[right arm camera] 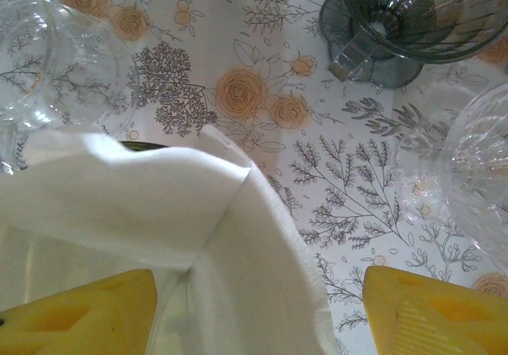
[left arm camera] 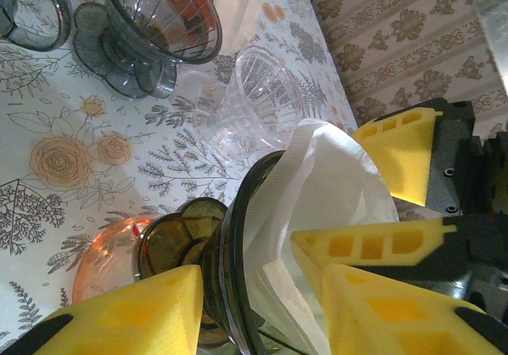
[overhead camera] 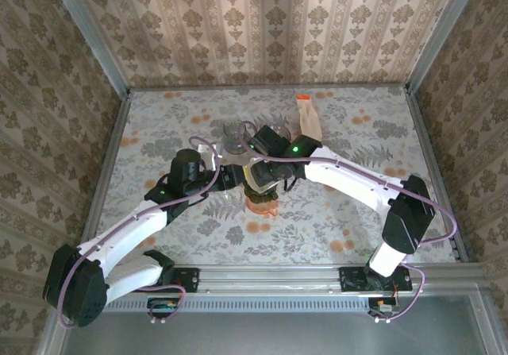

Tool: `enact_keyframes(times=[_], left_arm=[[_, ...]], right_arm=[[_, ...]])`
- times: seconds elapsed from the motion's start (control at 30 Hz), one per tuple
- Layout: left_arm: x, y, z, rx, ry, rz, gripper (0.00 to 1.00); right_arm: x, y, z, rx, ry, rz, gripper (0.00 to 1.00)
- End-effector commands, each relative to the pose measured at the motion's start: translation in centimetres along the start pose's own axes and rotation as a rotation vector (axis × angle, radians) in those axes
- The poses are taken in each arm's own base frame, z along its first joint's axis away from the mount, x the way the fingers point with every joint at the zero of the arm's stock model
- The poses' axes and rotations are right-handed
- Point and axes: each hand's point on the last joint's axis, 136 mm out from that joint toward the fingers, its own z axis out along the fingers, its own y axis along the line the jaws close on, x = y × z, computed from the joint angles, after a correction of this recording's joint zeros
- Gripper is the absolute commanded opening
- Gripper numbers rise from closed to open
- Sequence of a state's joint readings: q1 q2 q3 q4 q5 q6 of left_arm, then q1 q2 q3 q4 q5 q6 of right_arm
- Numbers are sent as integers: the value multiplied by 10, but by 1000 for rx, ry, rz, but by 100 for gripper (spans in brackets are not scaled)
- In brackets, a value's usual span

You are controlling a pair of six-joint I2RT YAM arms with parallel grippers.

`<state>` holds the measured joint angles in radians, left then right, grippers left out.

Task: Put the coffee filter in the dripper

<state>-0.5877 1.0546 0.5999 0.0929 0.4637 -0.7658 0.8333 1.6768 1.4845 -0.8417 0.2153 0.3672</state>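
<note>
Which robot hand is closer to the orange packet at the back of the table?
Right. The right gripper is over the brown dripper, on the side facing the orange packet. The left gripper holds the dripper from the other side, farther away.

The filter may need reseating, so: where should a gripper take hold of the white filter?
Pinch the white filter by its raised edge, which stands free above the rim of the dark dripper, coming from above with one finger inside and one outside. Lower down, the dripper wall shields the paper.
</note>
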Motion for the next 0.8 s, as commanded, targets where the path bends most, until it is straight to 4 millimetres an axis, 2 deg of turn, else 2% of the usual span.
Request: enact_keyframes(times=[0.0,0.2,0.5,0.77], left_arm=[[3,0,0,2,13,-4,47],[2,0,0,-2,13,-4,52],[4,3,5,2,20,-20,54],[9,7,8,2,34,-33,46]], right_arm=[[7,1,11,-6,51,4,71],[10,8,25,-30,74,0,70],[20,11,43,-32,111,-2,70],[25,11,53,-27,127,3,70]])
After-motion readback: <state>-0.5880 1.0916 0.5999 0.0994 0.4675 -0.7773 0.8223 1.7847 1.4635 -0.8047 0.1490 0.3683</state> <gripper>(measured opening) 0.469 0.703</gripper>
